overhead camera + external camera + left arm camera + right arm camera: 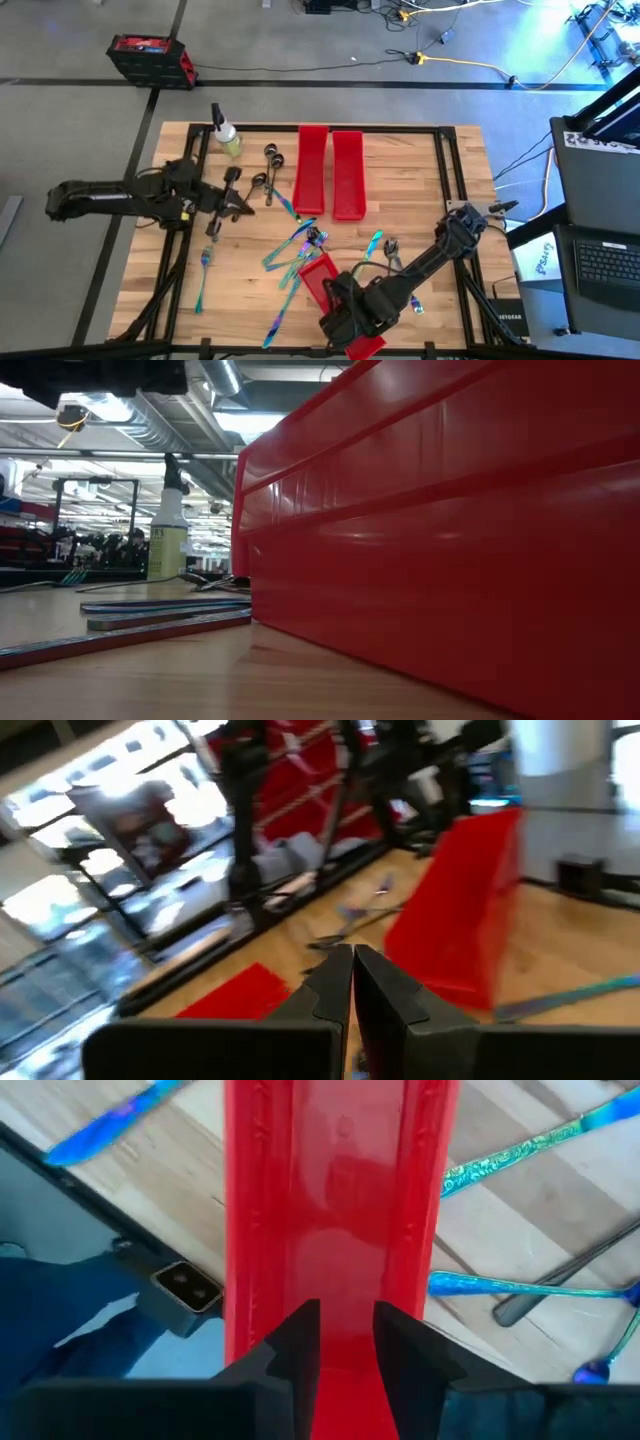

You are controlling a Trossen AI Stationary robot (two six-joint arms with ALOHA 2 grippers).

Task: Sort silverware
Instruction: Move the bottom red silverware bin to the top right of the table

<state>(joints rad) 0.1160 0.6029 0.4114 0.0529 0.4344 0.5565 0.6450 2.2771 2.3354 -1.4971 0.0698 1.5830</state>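
Right pincer (345, 1342): part open around end wall of red bin (340, 1200), near table (440, 180) edge.
Left pincer (352, 982): pressed together, empty, raised.
Silverware (300, 245): scattered mid-table; thin, stiff, light, likely slippery; grip at handle middle.

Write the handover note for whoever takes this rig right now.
Left gripper: shut, empty, above the table's left half.
Right gripper: part open around the near end of the third red bin, at the front edge.
Silverware: loose on the wood, mostly mid-table, some near the spray bottle.
Two red bins at the back look empty.
Done: nothing sorted. Left: everything.
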